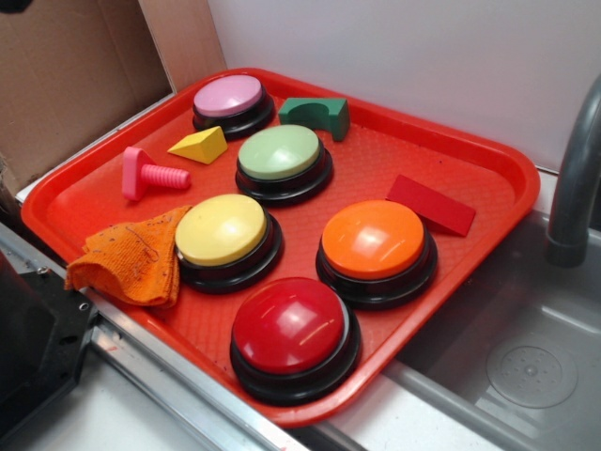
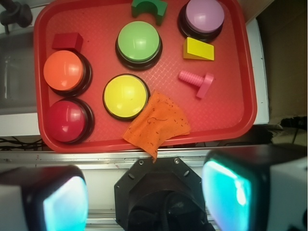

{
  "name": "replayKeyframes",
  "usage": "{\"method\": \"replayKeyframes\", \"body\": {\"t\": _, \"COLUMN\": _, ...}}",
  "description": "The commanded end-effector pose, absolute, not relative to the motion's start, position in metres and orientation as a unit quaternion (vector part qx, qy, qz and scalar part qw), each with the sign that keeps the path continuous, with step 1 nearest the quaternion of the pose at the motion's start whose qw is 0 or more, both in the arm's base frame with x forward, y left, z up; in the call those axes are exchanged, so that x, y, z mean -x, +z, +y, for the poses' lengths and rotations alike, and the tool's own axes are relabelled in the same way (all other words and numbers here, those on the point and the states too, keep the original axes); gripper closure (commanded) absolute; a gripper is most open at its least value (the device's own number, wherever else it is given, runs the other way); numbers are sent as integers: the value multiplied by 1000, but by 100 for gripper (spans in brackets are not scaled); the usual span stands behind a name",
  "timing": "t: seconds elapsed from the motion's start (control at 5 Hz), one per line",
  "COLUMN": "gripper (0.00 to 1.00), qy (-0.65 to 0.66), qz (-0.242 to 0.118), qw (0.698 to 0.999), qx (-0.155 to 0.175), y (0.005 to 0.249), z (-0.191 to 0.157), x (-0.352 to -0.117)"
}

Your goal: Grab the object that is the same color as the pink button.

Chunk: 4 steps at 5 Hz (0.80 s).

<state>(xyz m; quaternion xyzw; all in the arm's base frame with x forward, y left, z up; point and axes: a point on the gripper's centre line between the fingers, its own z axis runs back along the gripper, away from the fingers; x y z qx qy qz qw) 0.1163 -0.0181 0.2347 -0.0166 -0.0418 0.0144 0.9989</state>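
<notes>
The pink bolt [image 2: 197,82], matching the pink button [image 2: 204,14], lies on its side on the red tray [image 2: 240,72] beside the yellow wedge [image 2: 198,49], probably light, stiff plastic, best pinched across its ridged shaft by the claw [image 2: 144,199], released and well short of it.

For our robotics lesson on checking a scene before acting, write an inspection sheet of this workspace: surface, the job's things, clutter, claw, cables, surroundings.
Surface: red tray, resting on a counter beside a metal sink.
Job's things: pink bolt lying on its side near the tray's left edge, untouched; pink button at the far corner, apart from it.
Clutter: yellow wedge beside the bolt; green, yellow, orange and red buttons; green arch block; red block; orange cloth over the tray's near-left rim.
Claw: claw open, well back from the tray, holding nothing.
Cables: dark cables beside the tray in the wrist view.
Surroundings: cardboard, white wall, grey tap.
</notes>
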Motion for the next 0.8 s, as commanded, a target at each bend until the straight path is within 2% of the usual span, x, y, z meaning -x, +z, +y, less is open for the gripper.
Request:
{"method": "replayKeyframes", "body": {"t": 0.0, "gripper": 0, "qy": 14, "qz": -42, "qw": 999, "qx": 17, "y": 235, "z": -18, "x": -116}}
{"method": "replayKeyframes", "body": {"t": 0.2, "gripper": 0, "qy": 118, "qz": -56, "qw": 991, "qx": 18, "y": 220, "z": -7, "x": -130}}
{"method": "replayKeyframes", "body": {"t": 0.4, "gripper": 0, "qy": 227, "qz": -83, "qw": 970, "qx": 25, "y": 202, "z": 6, "x": -145}}
{"method": "replayKeyframes", "body": {"t": 0.6, "gripper": 0, "qy": 347, "qz": -99, "qw": 932, "qx": 32, "y": 179, "z": 25, "x": -165}}
